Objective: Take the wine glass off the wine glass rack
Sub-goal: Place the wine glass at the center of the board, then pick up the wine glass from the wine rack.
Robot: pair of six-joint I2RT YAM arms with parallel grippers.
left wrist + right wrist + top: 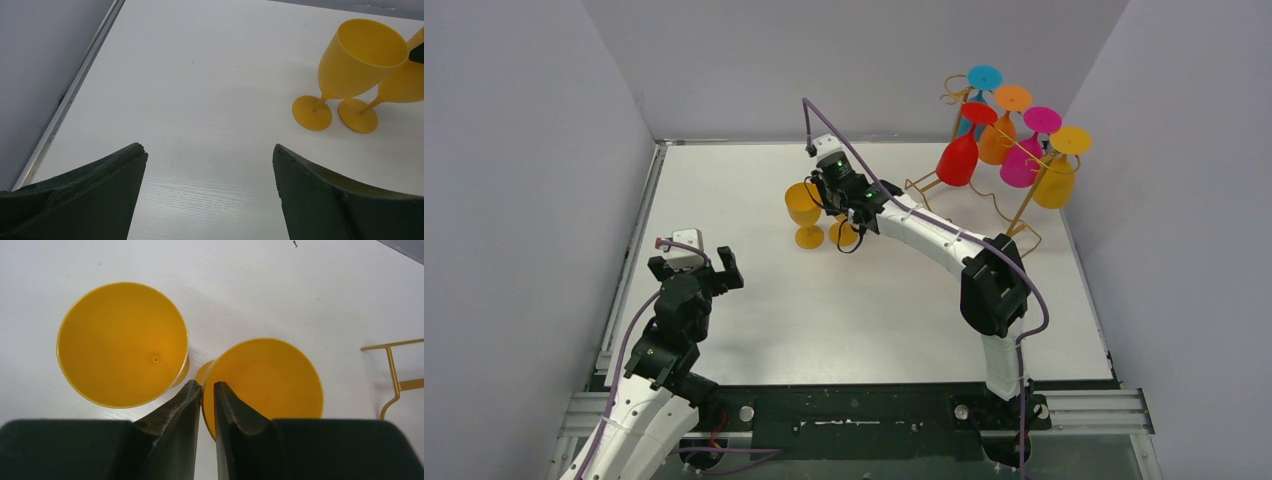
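The gold wire wine glass rack stands at the back right, its base corner also in the right wrist view. Red, orange, pink, yellow and blue glasses hang upside down on it. Two yellow wine glasses stand upright mid-table. My right gripper is slightly open around the rim of the right glass, one finger inside the bowl and one outside. The left glass stands touching or nearly touching it. My left gripper is open and empty at the near left.
The table's left edge has a metal rail and grey walls close it in on three sides. The rack's base wires lie just right of my right arm.
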